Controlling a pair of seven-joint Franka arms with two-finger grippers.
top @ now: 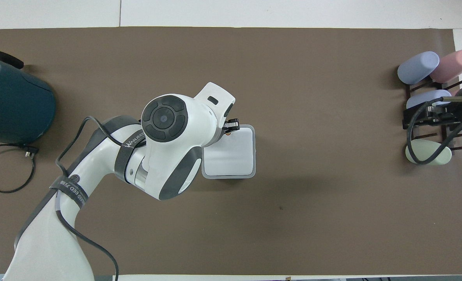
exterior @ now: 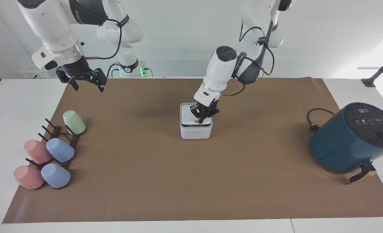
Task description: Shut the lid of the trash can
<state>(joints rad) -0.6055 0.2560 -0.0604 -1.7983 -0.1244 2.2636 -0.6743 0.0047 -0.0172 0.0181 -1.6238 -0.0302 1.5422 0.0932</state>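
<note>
We see the trash can (exterior: 196,130) standing at the middle of the brown mat (exterior: 191,181), with the lid (exterior: 191,116) lying flat on top of it, covering the opening. In the overhead view the lid (top: 231,158) fills the can's rim as one flat white square.

Our left gripper (exterior: 201,119) is down on the lid at the edge farther from the robots, at about five o'clock of the lid in the facing view, its tips right by the small orange dot. Its fingers look close together, with nothing between them, though we cannot tell for certain whether they are fully closed. From above, the left arm covers the can's edge toward its own end of the table, and only the gripper tips (top: 231,127) show at the lid's twelve o'clock edge.

Our right gripper (exterior: 84,81) waits in the air over the mat's corner by its base, at ten o'clock of the can in the facing view, fingers spread apart and holding nothing.

The teal air fryer (exterior: 353,137) sits at the left arm's end of the table, at three o'clock of the can in the facing view. The cup rack (exterior: 57,140) with pastel cups lies at the right arm's end.
</note>
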